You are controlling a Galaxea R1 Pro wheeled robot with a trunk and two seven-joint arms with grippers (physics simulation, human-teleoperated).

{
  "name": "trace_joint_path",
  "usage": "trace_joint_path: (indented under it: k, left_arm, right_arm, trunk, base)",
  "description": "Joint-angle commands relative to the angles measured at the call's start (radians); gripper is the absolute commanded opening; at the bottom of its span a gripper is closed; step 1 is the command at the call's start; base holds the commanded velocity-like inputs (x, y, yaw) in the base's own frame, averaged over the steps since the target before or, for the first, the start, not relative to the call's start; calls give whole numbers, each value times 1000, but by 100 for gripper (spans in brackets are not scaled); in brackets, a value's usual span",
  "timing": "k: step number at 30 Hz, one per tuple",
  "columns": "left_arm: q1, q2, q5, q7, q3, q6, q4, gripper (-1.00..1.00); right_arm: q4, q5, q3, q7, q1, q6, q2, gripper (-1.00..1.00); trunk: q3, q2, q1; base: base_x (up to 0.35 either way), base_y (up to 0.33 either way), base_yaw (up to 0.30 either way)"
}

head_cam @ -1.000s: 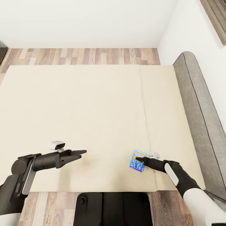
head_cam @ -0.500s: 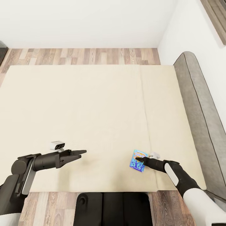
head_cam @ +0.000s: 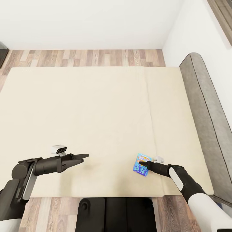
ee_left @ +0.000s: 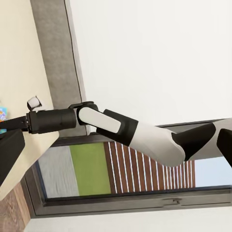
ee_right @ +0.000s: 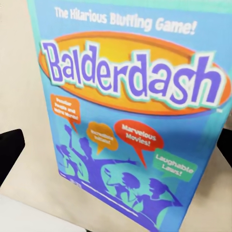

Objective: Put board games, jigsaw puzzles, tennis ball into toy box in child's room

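The blue game [head_cam: 142,164] is at the right gripper, whether held above the bed [head_cam: 96,122] or resting on it I cannot tell, near the front edge and toward the headboard [head_cam: 206,122] end, just on the near side of the faint seam [head_cam: 151,122] running across the mattress. In the right wrist view the game [ee_right: 130,116] is showing a bright blue lid with "Balderdash" in purple letters on an orange oval, "The Hilarious Bluffing Game!" in pale letters above it, orange, red and green speech bubbles, and purple silhouettes of people along its lower part. The box is looking small and thin against the wide cream mattress.

The right gripper [head_cam: 143,164] is reaching over the game from the headboard side, its dark tip sitting over the lid; dark finger shapes are showing at either side of the box in the right wrist view, but whether they are spread or pinching it, I cannot tell.

The left gripper [head_cam: 84,156] is hovering over bare mattress near the front edge, well apart from the game, its fingers spread open. In the left wrist view the right arm [ee_left: 111,125] is stretching across in front of a window [ee_left: 121,179].
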Motion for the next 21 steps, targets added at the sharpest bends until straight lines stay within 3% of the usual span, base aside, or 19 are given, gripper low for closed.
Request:
trace_joint_path:
  k: [1,9,21]
  left_arm:
    - [0,0,0,-4,0,11,0,100]
    - [0,0,0,-4,0,11,0,100]
    - [0,0,0,-4,0,11,-1,100]
  right_arm:
    - [-1,-5,3,-1,0,5,-1,100]
    - [-1,-5,3,0,0,5,-1,100]
    - [-1,-5,3,1,0,5,-1,100]
  trunk:
    - [-1,-2,1]
    - [-1,-2,1]
    - [-1,-2,1]
  base:
    - [0,97,0]
    - [-24,161,0]
    - [-5,21,0]
